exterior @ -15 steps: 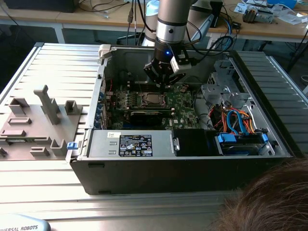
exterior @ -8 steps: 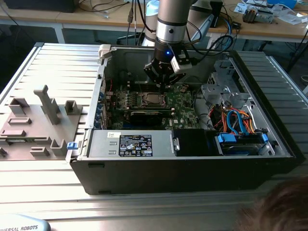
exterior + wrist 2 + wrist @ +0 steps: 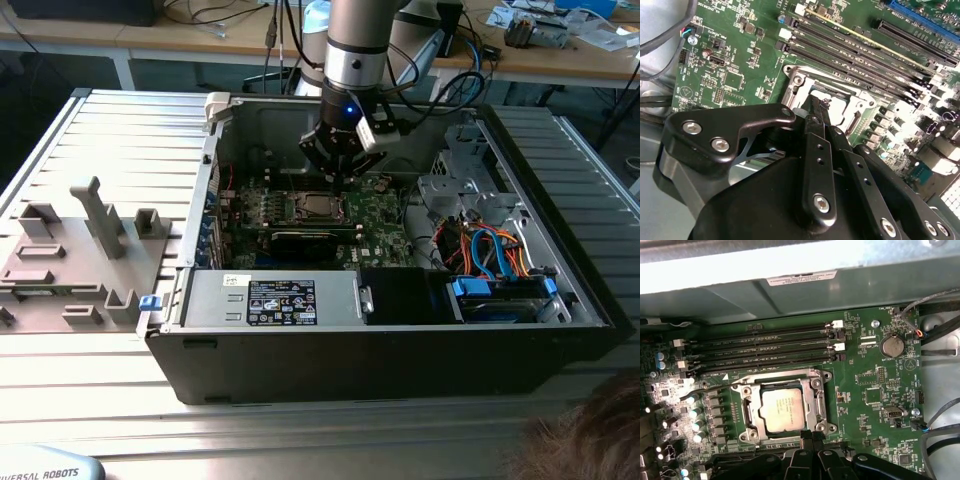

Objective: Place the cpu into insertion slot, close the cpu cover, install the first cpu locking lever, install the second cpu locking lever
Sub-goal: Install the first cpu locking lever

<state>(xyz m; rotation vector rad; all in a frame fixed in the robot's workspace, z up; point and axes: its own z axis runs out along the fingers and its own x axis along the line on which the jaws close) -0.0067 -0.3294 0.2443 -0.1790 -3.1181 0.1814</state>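
Cpu (image 3: 782, 410) seated in slot (image 3: 751, 412) under closed cover (image 3: 817, 402), inside case (image 3: 400, 370); gripper (image 3: 821, 107) just beside, jaws seemingly together.

A dull, silver-grey metal top is shown by the cpu (image 3: 782, 409), framed by the cpu cover (image 3: 784, 407) of thin, bright sheet metal. The motherboard (image 3: 865, 390) is seen as glossy green laminate, crossed by memory slots (image 3: 765, 347) of matt black plastic. The gripper (image 3: 820, 107) is built of smooth black, semi-gloss metal with shiny silver screws. The computer case (image 3: 380, 360) is finished in matt black outside and bare grey steel within. The tabletop (image 3: 120, 130) is formed of ribbed, brushed aluminium.
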